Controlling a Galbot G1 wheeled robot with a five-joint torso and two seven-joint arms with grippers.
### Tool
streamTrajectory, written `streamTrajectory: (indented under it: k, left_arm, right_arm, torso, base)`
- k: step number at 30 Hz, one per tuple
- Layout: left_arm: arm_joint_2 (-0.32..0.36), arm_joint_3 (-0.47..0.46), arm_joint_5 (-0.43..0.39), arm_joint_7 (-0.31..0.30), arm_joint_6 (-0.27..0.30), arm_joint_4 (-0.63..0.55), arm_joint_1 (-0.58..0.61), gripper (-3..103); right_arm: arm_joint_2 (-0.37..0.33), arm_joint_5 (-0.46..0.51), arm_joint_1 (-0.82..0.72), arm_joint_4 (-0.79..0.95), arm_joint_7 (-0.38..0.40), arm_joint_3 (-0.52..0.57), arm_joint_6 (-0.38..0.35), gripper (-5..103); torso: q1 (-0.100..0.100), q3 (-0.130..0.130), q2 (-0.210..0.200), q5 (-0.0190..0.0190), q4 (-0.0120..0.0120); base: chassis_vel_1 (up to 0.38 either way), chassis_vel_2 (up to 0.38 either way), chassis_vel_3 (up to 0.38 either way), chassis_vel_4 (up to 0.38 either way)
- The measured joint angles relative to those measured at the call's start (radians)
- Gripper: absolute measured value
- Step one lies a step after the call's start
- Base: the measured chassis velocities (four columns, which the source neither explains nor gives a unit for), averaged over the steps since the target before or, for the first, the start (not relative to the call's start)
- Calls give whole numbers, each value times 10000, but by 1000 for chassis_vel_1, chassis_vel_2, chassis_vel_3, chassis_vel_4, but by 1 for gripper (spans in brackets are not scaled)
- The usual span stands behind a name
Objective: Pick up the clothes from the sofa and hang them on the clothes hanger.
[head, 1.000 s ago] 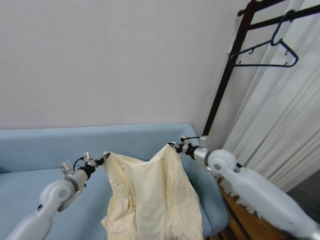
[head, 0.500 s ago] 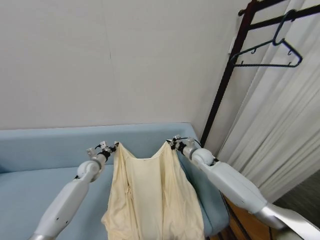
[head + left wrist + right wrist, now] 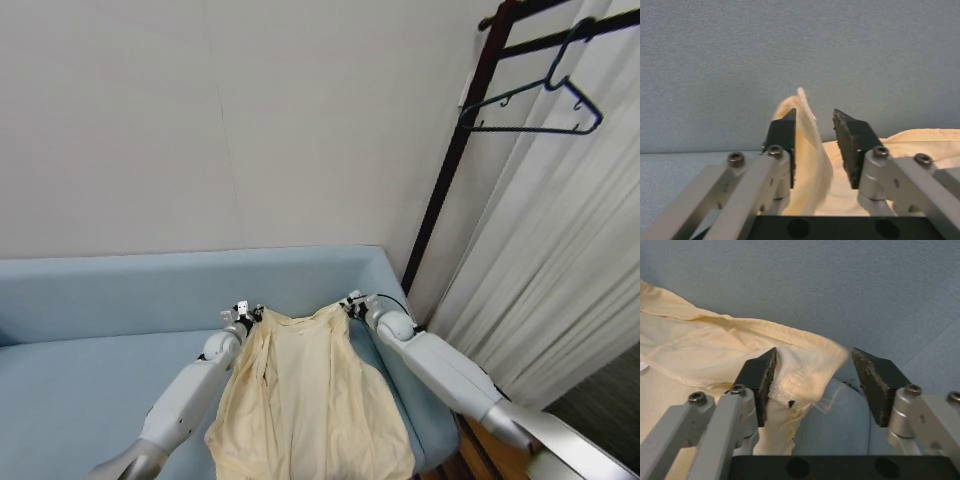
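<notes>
Left gripper [image 3: 815,117] and right gripper [image 3: 815,362], both open, straddle corners of the cream garment [image 3: 305,400].

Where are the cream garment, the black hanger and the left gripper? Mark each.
cream garment [image 3: 310,400], head view, middle of the cloth
black hanger [image 3: 530,128], head view, bottom bar
left gripper [image 3: 814,119], left wrist view, between its fingertips

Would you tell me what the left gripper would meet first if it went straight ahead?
The left gripper first meets the cream garment between its open fingers, then probably the sofa backrest.
</notes>
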Motion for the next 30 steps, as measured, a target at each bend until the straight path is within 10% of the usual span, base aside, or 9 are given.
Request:
streamTrajectory:
  k: [12, 21, 30]
  left_arm:
    - [1531, -1714, -618, 359, 671, -2346, 1513, 70]
    - [2512, -3396, -1007, 616, 817, -4220, 3233, 98]
    - [3000, -4979, -1462, 202, 827, -6628, 4232, 100]
  right_arm:
    - [-604, 1901, 152, 1004, 453, 1194, -1251, 95]
    - [-956, 3746, 818, 1077, 307, 1493, -2442, 100]
    - [-2180, 4864, 597, 4600, 4701, 3466, -2328, 100]
  torso:
    - [-1, -1, 2, -4, 6]
    - [-2, -1, 2, -6, 7]
    - [-1, -1, 2, -6, 3]
  base:
    - [0, 0, 0, 0]
    - [0, 0, 0, 0]
    - [0, 0, 0, 0]
